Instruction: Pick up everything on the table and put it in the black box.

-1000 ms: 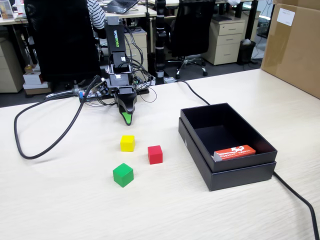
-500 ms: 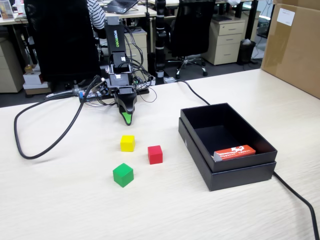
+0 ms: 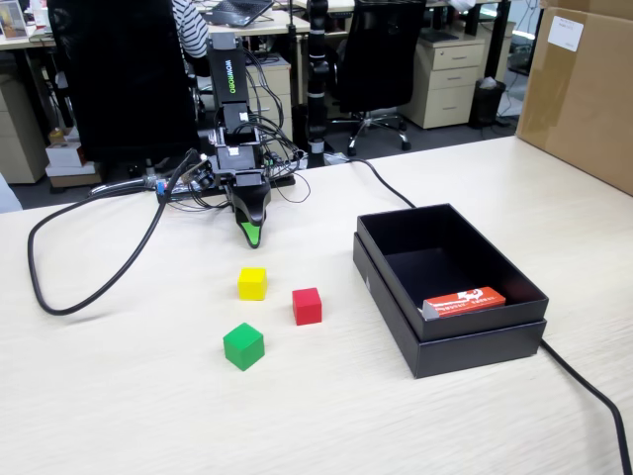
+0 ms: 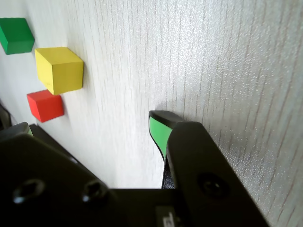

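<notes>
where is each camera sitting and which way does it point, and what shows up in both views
Fixed view: stands off the table's front edge, raised, looking across at the arm and the office behind; shows the whole arm, its gripper pointing down near the tabletop, and the black box.
Wrist view: rides on the gripper, looking down along it at the tabletop; one green-padded fingertip and the black gripper body show.
Shared: yellow cube, red cube, green cube, all apart on the table.
</notes>
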You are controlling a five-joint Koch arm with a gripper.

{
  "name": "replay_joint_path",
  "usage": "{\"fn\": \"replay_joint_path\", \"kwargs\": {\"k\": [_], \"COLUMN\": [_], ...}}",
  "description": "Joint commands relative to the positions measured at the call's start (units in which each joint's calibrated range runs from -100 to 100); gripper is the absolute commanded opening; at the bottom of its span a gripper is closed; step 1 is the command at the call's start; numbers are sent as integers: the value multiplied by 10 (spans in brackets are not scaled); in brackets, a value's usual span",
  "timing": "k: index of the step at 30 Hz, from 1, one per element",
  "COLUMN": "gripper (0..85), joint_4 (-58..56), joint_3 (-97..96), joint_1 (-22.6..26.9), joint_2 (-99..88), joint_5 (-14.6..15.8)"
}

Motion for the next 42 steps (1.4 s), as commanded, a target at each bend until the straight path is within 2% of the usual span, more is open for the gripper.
{"fn": "replay_joint_path", "kwargs": {"k": [1, 9, 18, 23, 30, 35, 42], "gripper": [485, 477, 476, 475, 473, 472, 473], "joint_4": [-16, -36, -193, -269, -480, -489, -489], "joint_3": [-22, -9, 163, 287, 576, 692, 755], "joint_1": [-4, -4, -2, -2, -3, -12, -16], "joint_2": [1, 1, 63, 162, 406, 552, 671], "joint_5": [-3, -2, 0, 6, 32, 40, 45]}}
